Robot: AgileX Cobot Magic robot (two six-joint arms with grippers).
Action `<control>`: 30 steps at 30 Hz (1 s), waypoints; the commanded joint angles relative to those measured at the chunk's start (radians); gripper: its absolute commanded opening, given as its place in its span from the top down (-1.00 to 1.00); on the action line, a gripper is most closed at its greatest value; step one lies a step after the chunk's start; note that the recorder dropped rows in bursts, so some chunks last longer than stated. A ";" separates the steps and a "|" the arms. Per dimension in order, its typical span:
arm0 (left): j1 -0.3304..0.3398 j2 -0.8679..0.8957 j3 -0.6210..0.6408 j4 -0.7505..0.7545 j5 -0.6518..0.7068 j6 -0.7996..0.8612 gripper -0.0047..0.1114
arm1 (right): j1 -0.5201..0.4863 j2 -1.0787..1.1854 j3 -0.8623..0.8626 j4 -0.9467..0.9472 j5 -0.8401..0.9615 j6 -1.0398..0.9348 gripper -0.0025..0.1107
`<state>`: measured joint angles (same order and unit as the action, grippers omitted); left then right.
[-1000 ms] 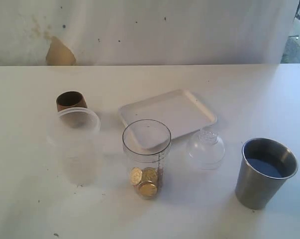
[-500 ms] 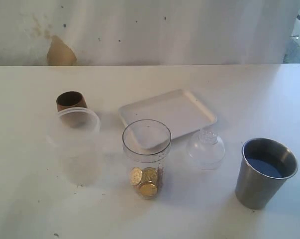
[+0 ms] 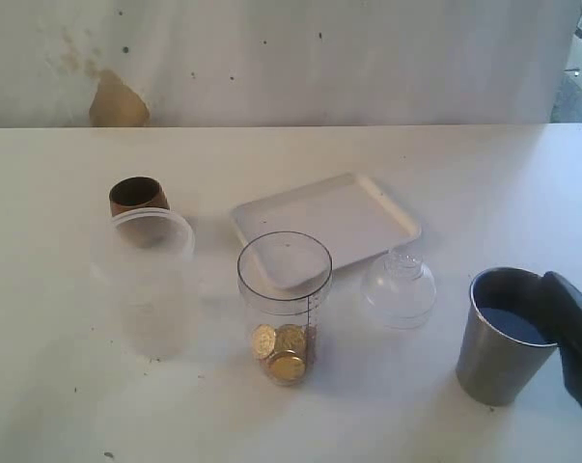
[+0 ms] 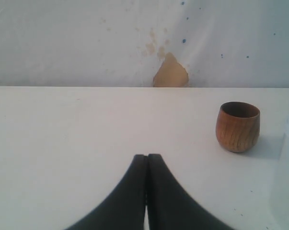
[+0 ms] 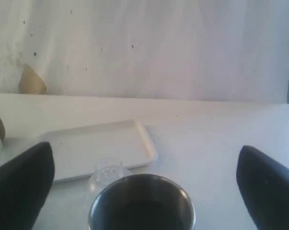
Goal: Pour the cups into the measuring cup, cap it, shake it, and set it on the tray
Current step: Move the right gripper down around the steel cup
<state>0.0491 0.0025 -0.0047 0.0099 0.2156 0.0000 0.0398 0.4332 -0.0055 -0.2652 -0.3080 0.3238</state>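
Exterior view: on the white counter [image 3: 59, 386] the measuring cup [image 3: 285, 307] stands upright in the middle, uncapped, with gold coins [image 3: 282, 351] in its bottom. The tray [image 3: 326, 220] lies just behind it and a clear dome lid [image 3: 399, 287] beside it. The wooden cup [image 3: 138, 196] sits behind a frosted cup [image 3: 153, 285] on the left. The steel tumbler [image 3: 510, 333] stands at the right, the right end effector [image 3: 572, 333] just beside it. Left wrist view: the left end effector [image 4: 146, 165] has its fingers pressed together on nothing, the wooden cup ahead. Right wrist view: the right end effector's fingers stand wide apart, flanking the steel tumbler without touching it.
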 commanded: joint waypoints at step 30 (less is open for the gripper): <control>-0.001 -0.002 0.005 -0.002 -0.005 0.000 0.92 | 0.000 0.404 0.006 -0.063 -0.304 -0.098 -0.90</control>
<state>0.0491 0.0025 -0.0047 0.0099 0.2156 0.0000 0.0398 0.7749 -0.0055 -0.3272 -0.5689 0.2241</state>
